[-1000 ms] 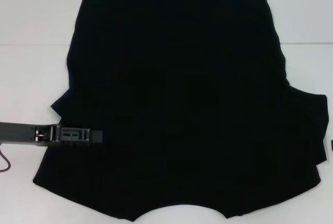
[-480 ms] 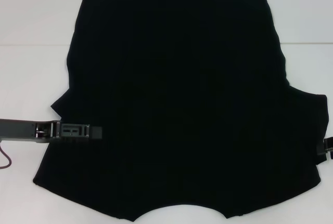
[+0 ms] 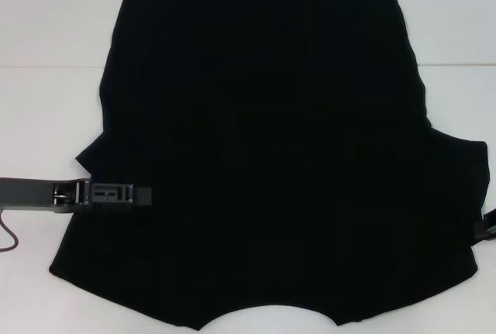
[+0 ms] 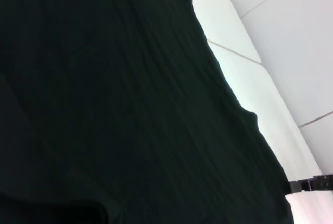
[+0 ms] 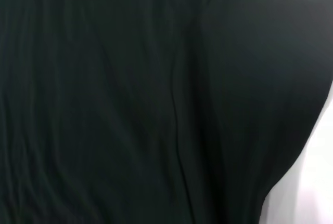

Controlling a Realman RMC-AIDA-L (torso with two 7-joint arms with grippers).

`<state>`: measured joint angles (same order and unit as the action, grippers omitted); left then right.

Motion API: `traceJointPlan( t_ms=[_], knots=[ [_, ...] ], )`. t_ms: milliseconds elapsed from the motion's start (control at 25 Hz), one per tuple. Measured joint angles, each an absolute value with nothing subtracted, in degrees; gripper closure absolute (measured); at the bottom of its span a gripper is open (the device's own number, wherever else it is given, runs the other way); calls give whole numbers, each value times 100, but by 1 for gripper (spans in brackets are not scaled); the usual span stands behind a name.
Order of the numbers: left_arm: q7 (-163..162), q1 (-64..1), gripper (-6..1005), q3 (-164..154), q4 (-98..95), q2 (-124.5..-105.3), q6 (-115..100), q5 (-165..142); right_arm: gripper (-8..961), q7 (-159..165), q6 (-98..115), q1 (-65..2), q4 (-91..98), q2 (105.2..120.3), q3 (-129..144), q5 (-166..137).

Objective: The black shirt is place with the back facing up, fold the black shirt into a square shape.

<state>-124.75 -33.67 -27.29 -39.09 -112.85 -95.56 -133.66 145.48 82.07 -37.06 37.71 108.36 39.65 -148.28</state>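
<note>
Black shirt (image 3: 263, 148) is spread flat across the white surface (image 3: 46, 24). My left claw (image 3: 143, 195) sits over its sleeve edge, can't tell if it's clenched. Soft, floppy fabric, so I'd pinch the edge.

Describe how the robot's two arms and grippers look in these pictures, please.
The left gripper is a slim, dark grey, boxy bar with slotted metal parts, and a thin reddish cable loops below its arm. Of the right gripper, only a small black piece shows at the picture's edge.
</note>
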Motion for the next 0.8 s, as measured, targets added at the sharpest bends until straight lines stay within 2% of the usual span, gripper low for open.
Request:
traceJointPlan(
  t_ms=[40,240,480,800],
  knots=[
    [-12477,-3367,315,-2724,-3909,-11285,-9555,-13365,614,14556,8201,-3707,3770,10837,3985,-14827],
    [-12480,-3357,315,-2724,-3909,-11285,-9553,-13258,803,14562,8159,-3693,3773,10837,3968,-14828],
    [-12481,-3351,315,-2725,-3911,-11276,-9553,-13204,934,14563,8116,-3661,3809,10839,3957,-14827],
    [-12481,-3331,315,-2725,-3911,-11257,-9554,-13166,934,14562,7988,-3552,4063,10798,3803,-14826]
  ],
)
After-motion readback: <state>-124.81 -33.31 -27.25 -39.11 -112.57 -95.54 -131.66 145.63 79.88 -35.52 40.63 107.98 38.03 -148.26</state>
